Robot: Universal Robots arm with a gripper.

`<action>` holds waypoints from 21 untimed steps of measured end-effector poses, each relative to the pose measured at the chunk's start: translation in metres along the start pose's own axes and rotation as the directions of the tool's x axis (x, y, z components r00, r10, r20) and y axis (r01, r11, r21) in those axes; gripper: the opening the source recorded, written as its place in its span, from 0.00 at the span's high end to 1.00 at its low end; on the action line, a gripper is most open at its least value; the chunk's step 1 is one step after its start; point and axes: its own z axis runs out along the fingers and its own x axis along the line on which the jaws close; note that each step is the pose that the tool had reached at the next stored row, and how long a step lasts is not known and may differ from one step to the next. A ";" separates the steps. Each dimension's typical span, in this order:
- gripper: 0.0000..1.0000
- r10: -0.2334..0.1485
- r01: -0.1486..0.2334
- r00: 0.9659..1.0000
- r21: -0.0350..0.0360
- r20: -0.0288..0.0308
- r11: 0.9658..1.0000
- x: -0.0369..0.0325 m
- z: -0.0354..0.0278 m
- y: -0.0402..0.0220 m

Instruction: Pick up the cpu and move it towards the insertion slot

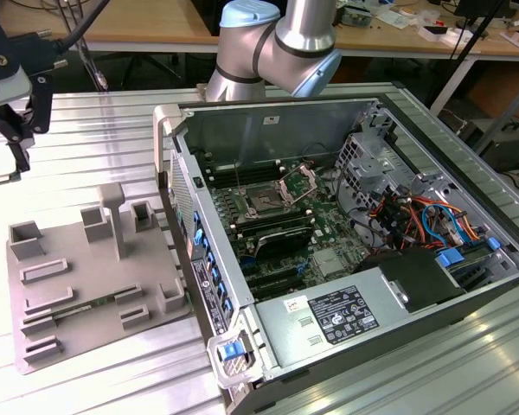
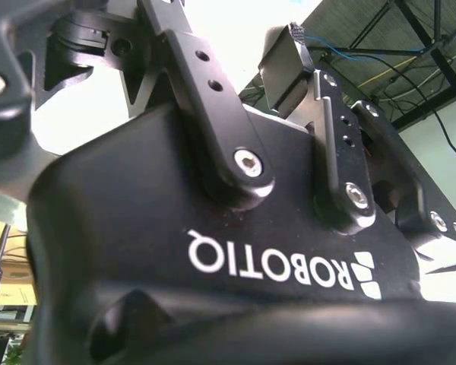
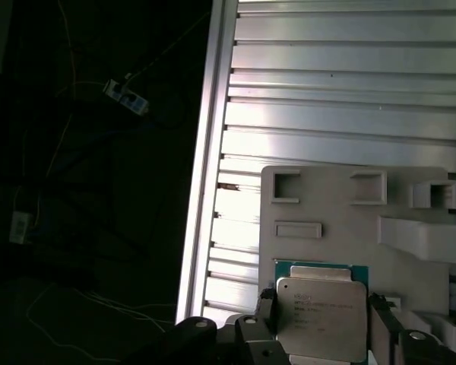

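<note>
The arm (image 1: 281, 43) reaches from behind the open computer case (image 1: 167, 130) to the exterior view's far left, its gripper (image 1: 19, 143) hanging above the ribbed metal table (image 1: 104, 130), well apart from the insertion slot (image 1: 264, 204). The first wrist view adds the cpu (image 3: 321, 313), pinched at two opposite edges between the black fingers (image 3: 265, 310) over the grey tray (image 3: 327, 205). The second wrist view looks up past the gripper's linkage to ceiling beams. Wooden desks (image 1: 147, 30) line the back.

A robotics lab: robot arm (image 1: 285, 43), opened computer case (image 1: 268, 121) on aluminium bench (image 1: 104, 130), cluttered desks (image 1: 147, 26) behind.
</note>
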 end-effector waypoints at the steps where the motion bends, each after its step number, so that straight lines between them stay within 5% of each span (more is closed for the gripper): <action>1: 0.45 0.000 0.000 1.000 0.000 0.000 1.000 -0.0008 0.0000 -0.0001; 11: 0.45 0.000 0.000 1.000 0.000 0.000 1.000 -0.0160 -0.0001 -0.0018; 21: 0.45 0.000 0.000 1.000 0.000 0.000 1.000 -0.0193 -0.0001 -0.0022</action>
